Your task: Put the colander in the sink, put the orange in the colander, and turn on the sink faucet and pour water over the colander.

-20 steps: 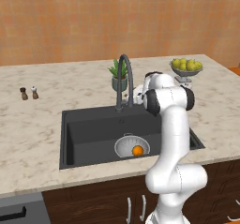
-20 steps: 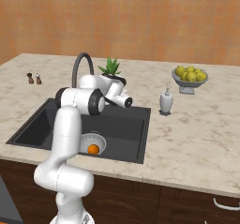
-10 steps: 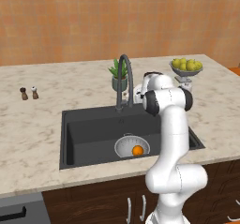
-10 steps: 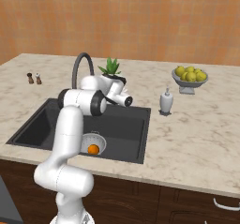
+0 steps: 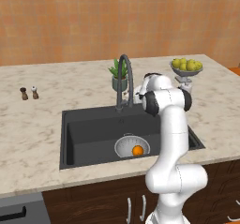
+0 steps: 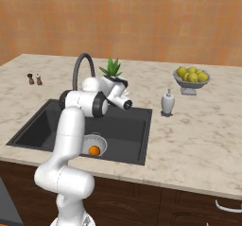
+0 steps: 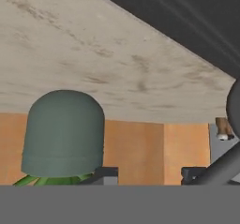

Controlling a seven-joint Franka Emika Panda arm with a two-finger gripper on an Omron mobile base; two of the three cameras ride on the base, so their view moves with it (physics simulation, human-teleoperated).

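Your colander [image 5: 132,146] already sits in the sink [image 5: 93,129], at the near side of the basin, and the orange [image 5: 138,150] lies inside it, so what's left is the water. The gripper [image 7: 149,174] is up by the faucet [image 5: 124,81], at the far edge of the sink next to the potted plant [image 6: 111,71]. Compared with a second ago, the arm has barely shifted; the colander and orange lie where they were. From the hand view you get two dark tips with a gap between them, the plant's grey-green pot [image 7: 64,134] off to one side and a dark curved bar at the other edge, likely the faucet. The jaws look part-way in, neither wide nor narrow, and I cannot tell whether they grip anything. Judging by that, you are probably closing on the faucet handle; check contact before you swing it
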